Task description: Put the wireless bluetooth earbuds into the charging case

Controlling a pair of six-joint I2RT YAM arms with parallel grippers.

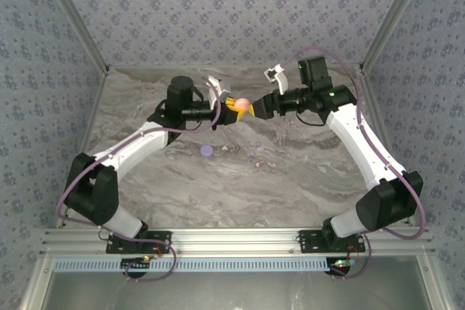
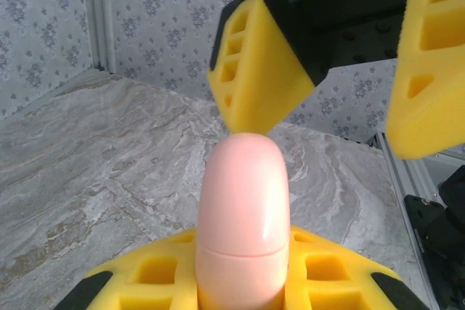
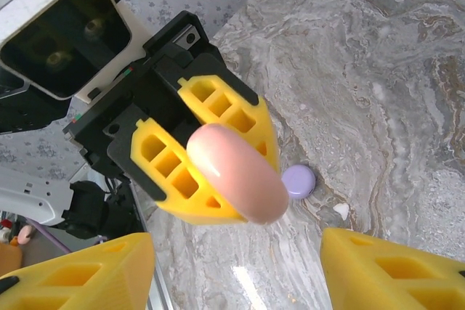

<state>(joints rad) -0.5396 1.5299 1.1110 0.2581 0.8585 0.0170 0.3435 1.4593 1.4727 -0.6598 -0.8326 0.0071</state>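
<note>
Jaws of the left gripper (image 1: 232, 104) are closed tight on the pink charging case (image 2: 242, 208). Its yellow fingers (image 2: 328, 275) clamp the lower half, and the rounded end stands out past the fingertips. The lid seam is a thin line just above the grip, and the lid is shut.

Jaws of the right gripper (image 2: 323, 132) are spread well wider than the case and hold nothing. It faces the left gripper nose to nose. In the left wrist view one of its yellow fingers (image 2: 254, 63) hangs just over the tip of the case, so close that I cannot tell whether they touch. The other finger stands well off to the side. In the right wrist view the case tip points into the gap between the two pads, with bare table showing on both sides of it.

Both grippers meet in the air above the far middle of the marble-patterned table (image 1: 312, 179). Below and nearer the bases, the earbuds (image 1: 251, 159) lie as tiny pale specks on the open surface. A lilac disc (image 1: 206, 151) lies just to their left, apart from them. Patterned walls (image 1: 218, 12) close in the back and both sides, and the metal frame (image 1: 240, 239) runs along the near edge. The middle of the table is open between the arms.
</note>
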